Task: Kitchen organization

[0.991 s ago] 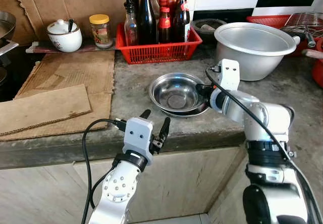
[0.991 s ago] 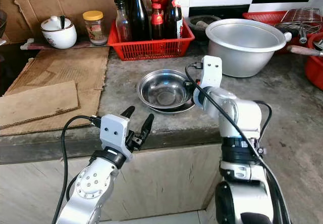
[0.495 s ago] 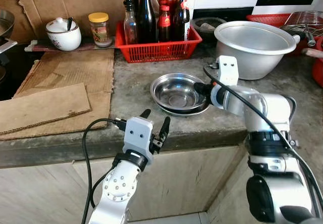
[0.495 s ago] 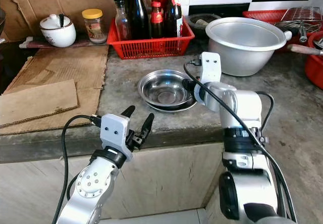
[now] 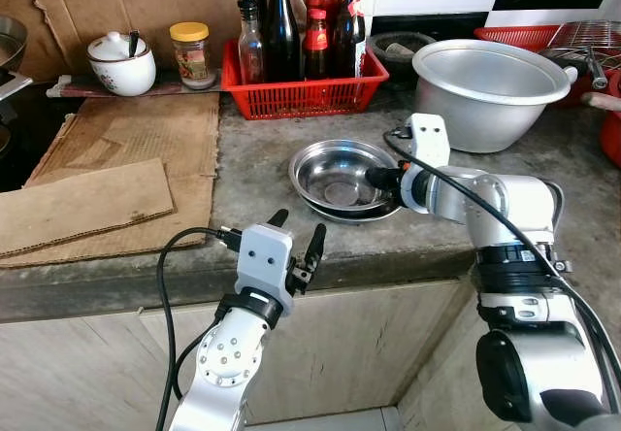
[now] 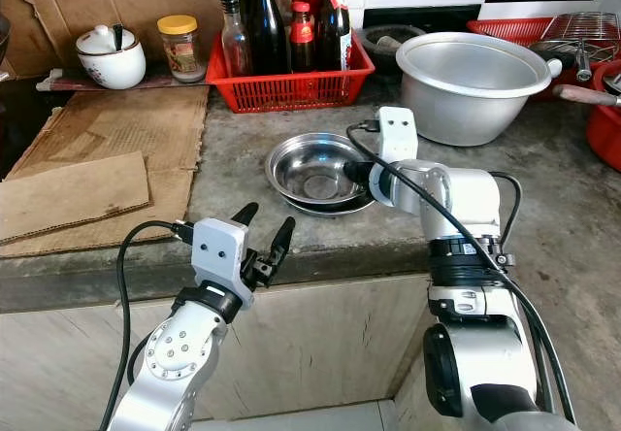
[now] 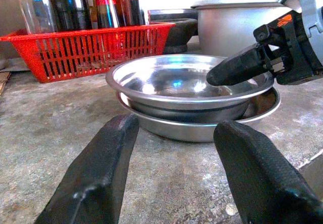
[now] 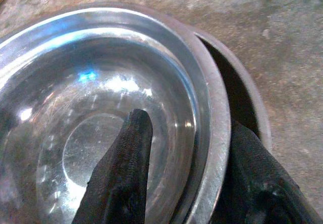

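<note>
Silver arms with black joint rings, looping black cables, white wrist housings; each hand has two textured black fingers [image 7: 96, 183].

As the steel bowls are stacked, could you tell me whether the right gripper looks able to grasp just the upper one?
Probably yes: the right gripper straddles the upper bowl's rim, one finger inside, the other in the gap above the lower bowl.

right gripper [image 5: 380, 174] now lower than a second ago, fingers straddling the right rim of the upper steel bowl [image 5: 335, 170], one inside, one outside, above the lower bowl [image 7: 260, 107]
</note>
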You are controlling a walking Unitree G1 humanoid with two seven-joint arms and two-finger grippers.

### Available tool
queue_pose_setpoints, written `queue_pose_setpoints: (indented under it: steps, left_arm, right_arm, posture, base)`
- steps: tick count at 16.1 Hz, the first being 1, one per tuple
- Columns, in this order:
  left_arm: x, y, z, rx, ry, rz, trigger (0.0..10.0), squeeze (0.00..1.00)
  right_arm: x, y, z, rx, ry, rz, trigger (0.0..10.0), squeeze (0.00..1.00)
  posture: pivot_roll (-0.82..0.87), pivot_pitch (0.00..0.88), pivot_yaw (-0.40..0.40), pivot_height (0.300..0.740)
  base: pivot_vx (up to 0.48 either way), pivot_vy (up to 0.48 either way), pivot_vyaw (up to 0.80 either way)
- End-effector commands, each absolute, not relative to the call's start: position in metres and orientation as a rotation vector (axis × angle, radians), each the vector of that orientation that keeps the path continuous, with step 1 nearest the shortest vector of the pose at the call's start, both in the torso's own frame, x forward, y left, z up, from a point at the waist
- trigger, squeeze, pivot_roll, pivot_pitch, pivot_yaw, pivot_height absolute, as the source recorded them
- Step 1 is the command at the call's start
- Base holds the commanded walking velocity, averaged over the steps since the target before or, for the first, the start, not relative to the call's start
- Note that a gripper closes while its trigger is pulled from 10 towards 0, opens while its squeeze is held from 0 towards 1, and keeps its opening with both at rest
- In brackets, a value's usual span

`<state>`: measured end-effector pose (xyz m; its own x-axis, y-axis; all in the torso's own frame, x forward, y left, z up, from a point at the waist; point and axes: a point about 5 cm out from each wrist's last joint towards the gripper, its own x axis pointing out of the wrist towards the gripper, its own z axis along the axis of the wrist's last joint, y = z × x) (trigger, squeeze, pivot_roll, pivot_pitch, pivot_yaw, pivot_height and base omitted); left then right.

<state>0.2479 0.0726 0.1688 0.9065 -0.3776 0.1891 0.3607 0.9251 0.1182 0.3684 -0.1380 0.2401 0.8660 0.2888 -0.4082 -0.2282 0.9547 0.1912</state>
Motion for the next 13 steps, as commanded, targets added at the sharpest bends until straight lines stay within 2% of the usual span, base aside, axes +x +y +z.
queue_pose_setpoints:
  steps: [1, 2, 3, 4, 5, 11, 13]
  left_arm:
    - [0.2469, 0.0723, 0.1667, 0.09, -0.202, -0.371, 10.0, 0.0]
    - [0.2469, 0.0723, 0.1667, 0.091, -0.203, -0.371, 10.0, 0.0]
    - [0.2471, 0.0725, 0.1665, 0.092, -0.202, -0.371, 10.0, 0.0]
    - [0.2471, 0.0725, 0.1665, 0.092, -0.203, -0.37, 10.0, 0.0]
    - [0.2471, 0.0722, 0.1667, 0.092, -0.203, -0.37, 10.0, 0.0]
    - [0.2473, 0.0724, 0.167, 0.091, -0.206, -0.371, 10.0, 0.0]
    - [0.2474, 0.0719, 0.1673, 0.091, -0.208, -0.373, 10.0, 0.0]
  right_arm:
    - [0.368, -0.1347, 0.243, 0.114, 0.459, 0.295, 10.0, 0.0]
    - [0.3678, -0.1343, 0.2425, 0.104, 0.461, 0.299, 10.0, 0.0]
    - [0.3677, -0.1342, 0.2421, 0.077, 0.463, 0.301, 7.6, 0.0]
    - [0.3677, -0.1342, 0.2421, 0.075, 0.463, 0.302, 2.2, 0.0]
    - [0.3677, -0.1341, 0.2418, 0.069, 0.464, 0.301, 0.0, 0.0]
    - [0.3686, -0.1361, 0.2424, 0.084, 0.452, 0.277, 0.0, 0.0]
    - [0.3715, -0.1397, 0.2454, 0.176, 0.392, 0.22, 0.0, 0.0]
  posture:
    - [0.19, 0.093, -0.046, 0.74]
    - [0.19, 0.093, -0.046, 0.74]
    - [0.19, 0.09, -0.046, 0.74]
    - [0.19, 0.09, -0.046, 0.74]
    - [0.19, 0.088, -0.05, 0.74]
    - [0.19, 0.081, -0.046, 0.74]
    - [0.19, 0.078, -0.044, 0.74]
  base:
    - [0.0, 0.0, 0.0]
    - [0.0, 0.0, 0.0]
    - [0.0, 0.0, 0.0]
    - [0.0, 0.0, 0.0]
    - [0.0, 0.0, 0.0]
    - [0.0, 0.0, 0.0]
    - [0.0, 0.0, 0.0]
